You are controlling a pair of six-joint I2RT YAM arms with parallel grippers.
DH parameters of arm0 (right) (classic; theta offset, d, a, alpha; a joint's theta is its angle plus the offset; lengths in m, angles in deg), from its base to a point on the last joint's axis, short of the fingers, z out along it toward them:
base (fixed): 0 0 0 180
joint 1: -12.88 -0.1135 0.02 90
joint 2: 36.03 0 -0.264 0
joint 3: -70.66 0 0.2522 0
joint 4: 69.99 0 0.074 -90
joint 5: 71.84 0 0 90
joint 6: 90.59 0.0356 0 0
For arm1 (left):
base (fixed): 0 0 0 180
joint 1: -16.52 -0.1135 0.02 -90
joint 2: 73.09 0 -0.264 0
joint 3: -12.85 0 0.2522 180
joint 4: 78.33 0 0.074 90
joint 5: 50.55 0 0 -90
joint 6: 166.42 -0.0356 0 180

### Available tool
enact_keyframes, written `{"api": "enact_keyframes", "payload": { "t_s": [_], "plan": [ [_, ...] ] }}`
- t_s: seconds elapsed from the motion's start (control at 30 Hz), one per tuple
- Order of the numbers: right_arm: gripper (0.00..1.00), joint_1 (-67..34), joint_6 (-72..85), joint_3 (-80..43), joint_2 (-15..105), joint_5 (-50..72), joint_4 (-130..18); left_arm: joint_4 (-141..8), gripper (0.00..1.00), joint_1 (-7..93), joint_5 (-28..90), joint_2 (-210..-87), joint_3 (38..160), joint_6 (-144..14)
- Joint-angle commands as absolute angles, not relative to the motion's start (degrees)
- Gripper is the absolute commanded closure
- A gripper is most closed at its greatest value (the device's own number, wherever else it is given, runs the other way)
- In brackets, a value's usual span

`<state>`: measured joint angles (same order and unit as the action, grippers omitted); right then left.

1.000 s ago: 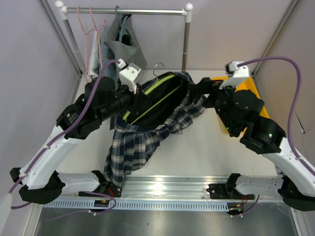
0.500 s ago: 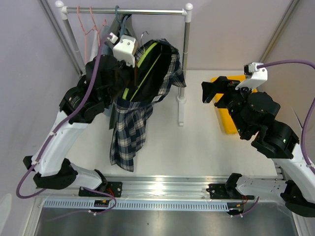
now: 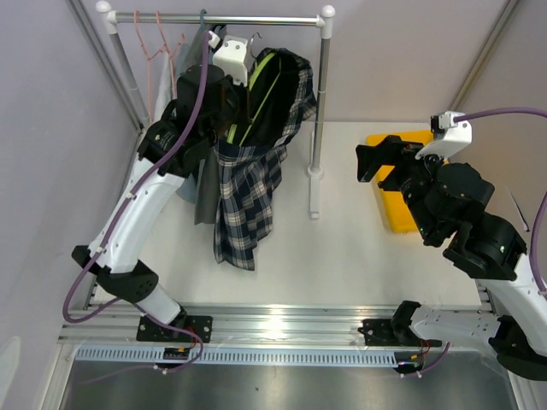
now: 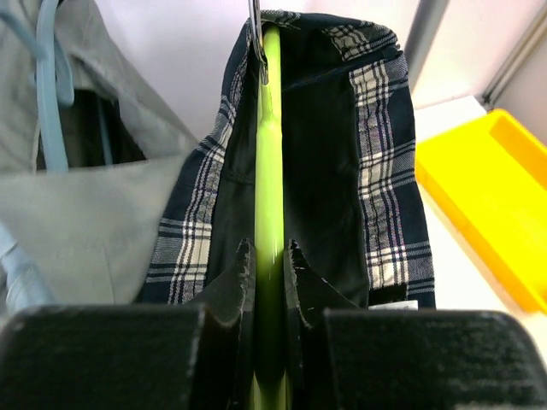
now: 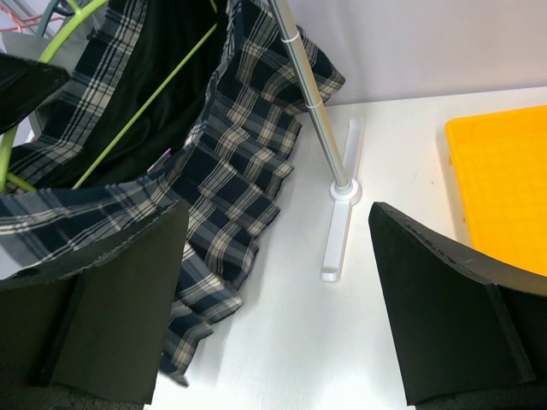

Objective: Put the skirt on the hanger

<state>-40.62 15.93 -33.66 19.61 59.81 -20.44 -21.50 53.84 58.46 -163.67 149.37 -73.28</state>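
Observation:
A dark blue plaid skirt [image 3: 248, 179] hangs on a lime-green hanger [image 3: 256, 90]. My left gripper [image 3: 232, 94] is shut on the hanger and holds it high, just under the rail [image 3: 226, 19] of the clothes rack. In the left wrist view the green hanger bar [image 4: 270, 171] runs between my fingers [image 4: 242, 273], with the skirt [image 4: 376, 145] draped on both sides. My right gripper [image 3: 369, 162] is open and empty, over the table to the right of the rack's pole. Its view shows the skirt [image 5: 231, 171] and the hanger [image 5: 137, 111].
A grey garment [image 3: 205, 184] on a blue hanger and pink hangers [image 3: 158, 51] hang on the rack's left part. The rack's right pole [image 3: 321, 94] stands on a white foot [image 3: 314, 192]. A yellow tray [image 3: 402, 184] lies at the right.
My left arm has lifted the hanger with the skirt from the table's middle up and back to the rail. My right gripper has stayed open and drawn back a little to the right.

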Motion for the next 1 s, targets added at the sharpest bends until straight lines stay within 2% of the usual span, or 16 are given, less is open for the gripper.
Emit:
{"api": "enact_keyframes", "payload": {
  "t_s": [0.0, 0.5, 0.93, 0.97],
  "plan": [
    [0.09, -40.47, 16.2, -34.33, 18.55, 60.97, -21.16, -35.2, 1.0, 52.47, 56.59, -163.52, 154.76, -72.46],
    [0.09, -39.77, 15.5, -32.22, 17.94, 59.47, -22.39, -37.94, 1.0, 51.15, 57.82, -174.42, 165.39, -70.18],
    [0.08, -39.06, 16.55, -29.5, 16.62, 58.15, -22.74, -39.34, 1.0, 50.8, 55.72, -173.2, 157.22, -67.63],
    [0.08, -39.06, 16.64, -29.32, 16.53, 58.07, -22.74, -39.25, 0.96, 50.8, 55.28, -172.85, 157.22, -67.71]
  ]
}}
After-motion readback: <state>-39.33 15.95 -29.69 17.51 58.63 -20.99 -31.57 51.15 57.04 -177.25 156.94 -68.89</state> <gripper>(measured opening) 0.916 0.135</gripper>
